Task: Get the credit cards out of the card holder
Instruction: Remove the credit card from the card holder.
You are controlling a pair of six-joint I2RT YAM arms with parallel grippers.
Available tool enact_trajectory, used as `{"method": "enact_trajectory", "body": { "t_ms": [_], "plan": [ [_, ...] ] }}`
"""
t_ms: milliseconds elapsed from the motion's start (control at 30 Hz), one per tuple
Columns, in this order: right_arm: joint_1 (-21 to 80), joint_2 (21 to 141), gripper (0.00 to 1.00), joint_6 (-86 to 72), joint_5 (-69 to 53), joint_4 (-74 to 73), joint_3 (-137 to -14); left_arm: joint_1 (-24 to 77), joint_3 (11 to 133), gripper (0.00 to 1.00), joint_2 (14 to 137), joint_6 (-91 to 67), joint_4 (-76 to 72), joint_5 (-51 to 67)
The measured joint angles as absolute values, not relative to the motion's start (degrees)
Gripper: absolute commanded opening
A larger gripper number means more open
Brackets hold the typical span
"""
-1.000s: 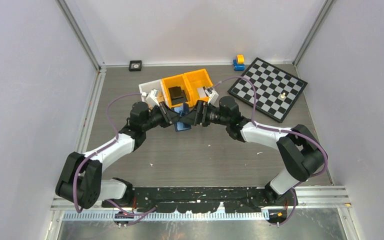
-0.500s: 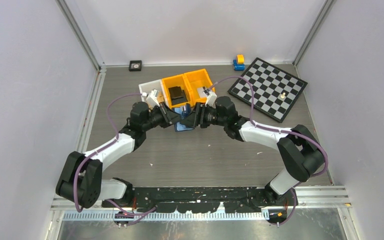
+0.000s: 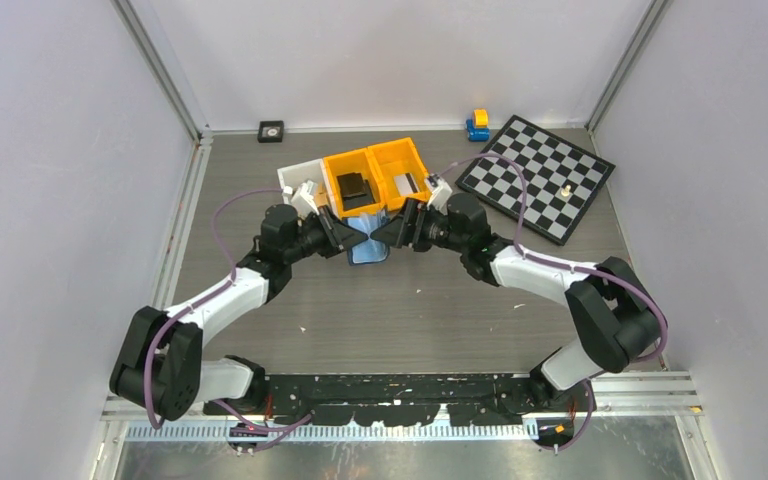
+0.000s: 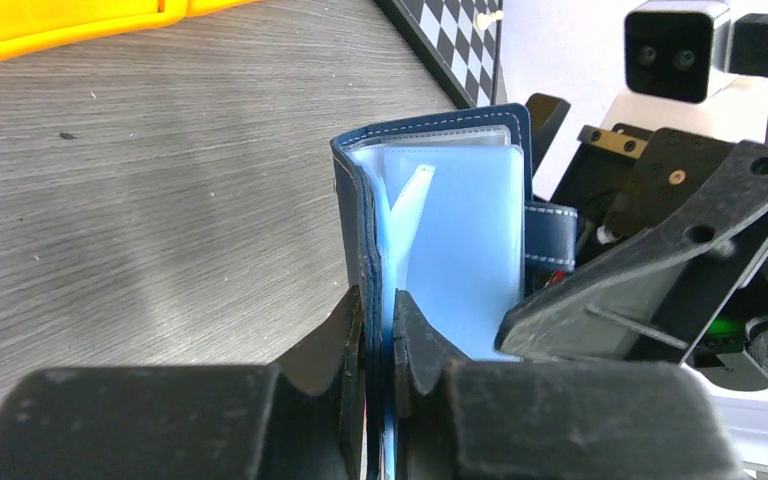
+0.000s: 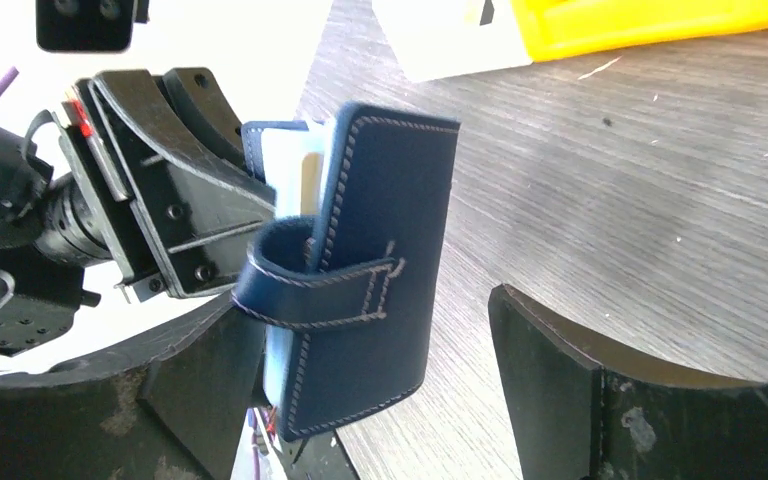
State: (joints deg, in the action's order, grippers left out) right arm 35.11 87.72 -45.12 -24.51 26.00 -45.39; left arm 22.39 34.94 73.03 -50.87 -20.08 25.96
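While left tool point(image 4: 378, 312) clamps stitched navy card holder point(image 5: 392, 190), pale translucent sleeves point(image 4: 465, 250) fanned, right tool point(image 5: 370, 330) spread apart.

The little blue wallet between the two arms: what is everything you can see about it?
The card holder is a small navy folding wallet, leather-looking with pale stitching and a strap curling round one edge. It is partly open, showing pale-blue plastic pockets inside. The left gripper is shut on one of its cover flaps, holding it over the grey wooden table. The right gripper stands open on either side; whether it touches is unclear.
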Motion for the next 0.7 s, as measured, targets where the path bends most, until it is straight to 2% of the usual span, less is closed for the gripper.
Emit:
{"method": "enact_trajectory", "body": {
  "t_ms": [133,233,467,700],
  "plan": [
    [34.0,86.2,0.85,-45.8,-23.6,27.3,-44.5,22.4,35.0,0.0,72.9,-50.5,-19.4,25.9],
    [33.5,85.5,0.79,-46.5,-23.2,28.6,-43.4,22.4,35.0,0.0,72.9,-50.5,-19.0,25.9],
    [32.1,85.1,0.72,-48.2,-22.9,29.7,-42.3,21.6,35.0,0.0,72.8,-50.8,-19.0,26.0],
    [30.5,84.8,0.34,-50.5,-22.5,31.8,-40.4,19.9,35.0,0.0,72.9,-52.1,-19.2,26.2]
  ]
}}
